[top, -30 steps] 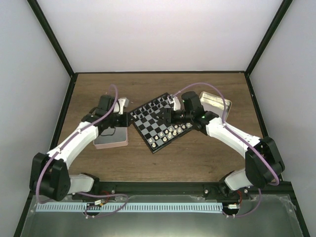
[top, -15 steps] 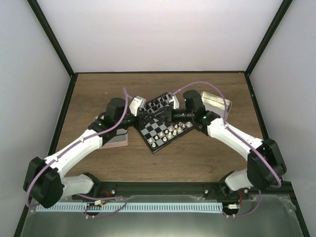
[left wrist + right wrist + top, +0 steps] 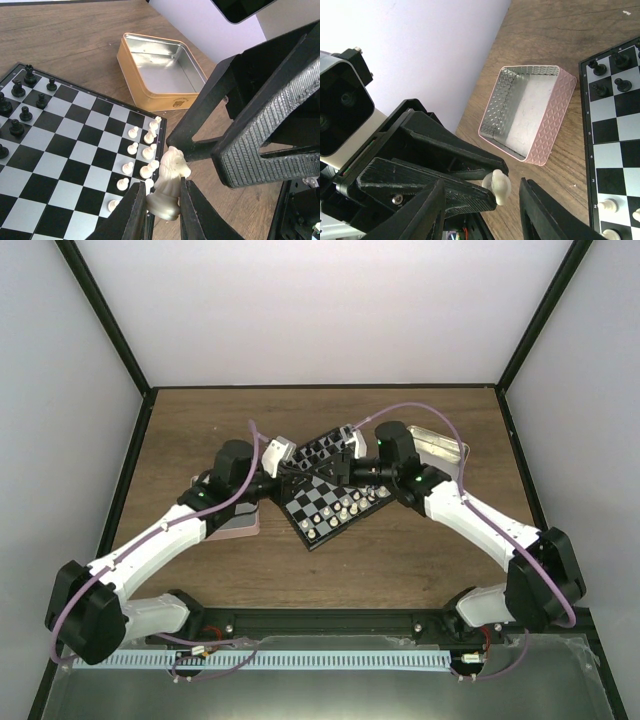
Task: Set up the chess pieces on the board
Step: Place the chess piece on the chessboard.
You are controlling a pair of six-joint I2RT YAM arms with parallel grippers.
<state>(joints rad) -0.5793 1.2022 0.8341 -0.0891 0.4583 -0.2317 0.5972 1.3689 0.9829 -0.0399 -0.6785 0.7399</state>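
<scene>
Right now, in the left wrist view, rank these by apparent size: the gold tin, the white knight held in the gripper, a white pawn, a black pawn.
1. gold tin
2. white knight, enlarged by nearness to the camera
3. white pawn and black pawn: look alike, not ranked

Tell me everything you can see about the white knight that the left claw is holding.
The cream-white knight is a glossy, plastic-looking horse-head piece on a round base. It is lifted off the table, pinched at its base and lower body by the left claw, with its head poking out past the fingertips. In the left wrist view it sits over the edge of the board. The right claw stands open with a finger on either side of the knight, apparently not touching it.
</scene>
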